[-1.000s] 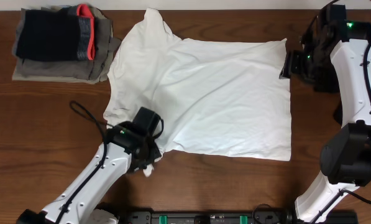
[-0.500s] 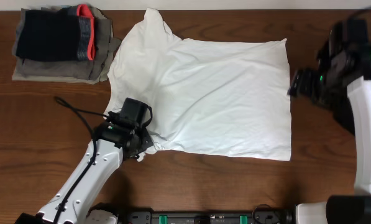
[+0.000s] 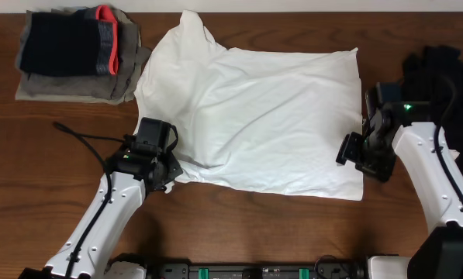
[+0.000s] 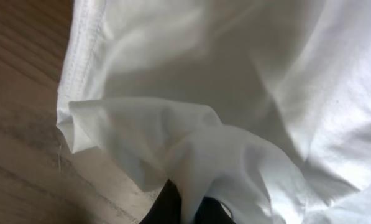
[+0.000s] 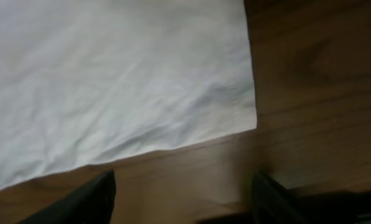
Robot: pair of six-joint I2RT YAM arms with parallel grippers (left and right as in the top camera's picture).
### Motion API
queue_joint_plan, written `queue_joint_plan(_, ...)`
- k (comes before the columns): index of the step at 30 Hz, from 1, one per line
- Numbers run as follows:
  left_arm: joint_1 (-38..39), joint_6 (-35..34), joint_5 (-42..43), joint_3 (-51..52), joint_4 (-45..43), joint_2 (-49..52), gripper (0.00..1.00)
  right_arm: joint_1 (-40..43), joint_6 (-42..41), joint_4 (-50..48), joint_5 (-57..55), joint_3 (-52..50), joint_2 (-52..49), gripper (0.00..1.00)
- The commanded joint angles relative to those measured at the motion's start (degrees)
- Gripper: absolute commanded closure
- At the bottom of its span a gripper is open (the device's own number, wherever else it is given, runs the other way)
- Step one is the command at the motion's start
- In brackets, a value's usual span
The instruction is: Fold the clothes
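A white T-shirt (image 3: 262, 116) lies spread on the wooden table. My left gripper (image 3: 169, 172) is shut on the shirt's near left sleeve and holds the bunched white cloth (image 4: 191, 155) between its fingers, lifted over the shirt's edge. My right gripper (image 3: 354, 151) is open and empty, hovering at the shirt's right edge near its near right corner (image 5: 250, 118). Its two dark fingers (image 5: 179, 199) show wide apart over bare wood.
A stack of folded clothes (image 3: 76, 50), dark on top with a red band, sits at the far left. A dark garment (image 3: 440, 66) lies at the far right edge. Bare wood (image 3: 45, 155) lies to the left and along the front.
My left gripper has pulled the sleeve up and left. My right arm has swung down from the far right to the shirt's right edge.
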State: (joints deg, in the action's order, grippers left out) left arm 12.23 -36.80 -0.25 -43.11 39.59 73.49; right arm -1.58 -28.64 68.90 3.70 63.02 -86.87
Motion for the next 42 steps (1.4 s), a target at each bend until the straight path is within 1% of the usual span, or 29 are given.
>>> queue_joint_plan(1, -0.44, 1.18, -0.96, -0.63, -0.55, -0.15, 0.94, -0.37, -4.70, -2.16, -2.23, -4.31, 1.05, 0.33)
queue_joint_plan(4, -0.44, 1.16, -0.94, -0.63, -1.14, -0.15, 0.94, -0.35, -5.86, -4.85, -2.51, -8.33, 1.05, 0.33)
queue_joint_plan(7, -0.44, 0.96, -0.94, -0.63, -1.77, -0.15, 0.94, -0.28, -9.57, -6.14, -5.92, -12.50, 1.05, 0.29)
queue_joint_plan(11, -0.44, 0.94, -0.92, -0.63, -1.99, -0.15, 0.94, -0.20, -9.66, -9.92, -7.56, -17.03, 1.05, 0.28)
queue_joint_plan(14, -0.44, 0.74, -0.92, -0.63, -1.97, -0.15, 0.94, -0.20, -9.38, -14.34, -7.58, -19.91, 1.05, 0.27)
queue_joint_plan(17, -0.44, -0.24, -0.87, -0.63, -1.88, -0.15, 0.94, -0.20, -7.34, -18.40, -7.91, -21.70, 1.05, 0.27)
queue_joint_plan(22, -0.44, -0.35, -0.87, -0.63, -1.38, -0.15, 0.94, -0.09, -4.85, -22.47, -9.14, -22.18, 1.05, 0.27)
queue_joint_plan(26, -0.44, -0.33, -0.87, -0.63, -1.01, -0.15, 0.94, -0.04, -3.30, -25.88, -10.43, -22.64, 1.05, 0.24)
queue_joint_plan(29, -0.44, -0.35, -0.87, -0.63, -0.68, -0.15, 0.94, 0.17, -2.54, -27.63, -10.38, -22.77, 1.03, 0.24)
queue_joint_plan(32, -0.44, -0.35, -0.87, -0.63, -0.66, -0.15, 0.94, 0.17, -2.54, -27.78, -10.36, -22.77, 1.05, 0.30)
queue_joint_plan(37, -0.44, -0.35, -0.87, -0.63, -0.66, -0.15, 0.94, 0.17, -2.54, -27.36, -8.09, -23.12, 1.05, 0.51)
queue_joint_plan(42, -0.44, -0.35, -0.87, -0.63, -0.46, -0.15, 0.94, 0.13, -2.54, -27.36, -7.10, -24.00, 1.03, 0.56)
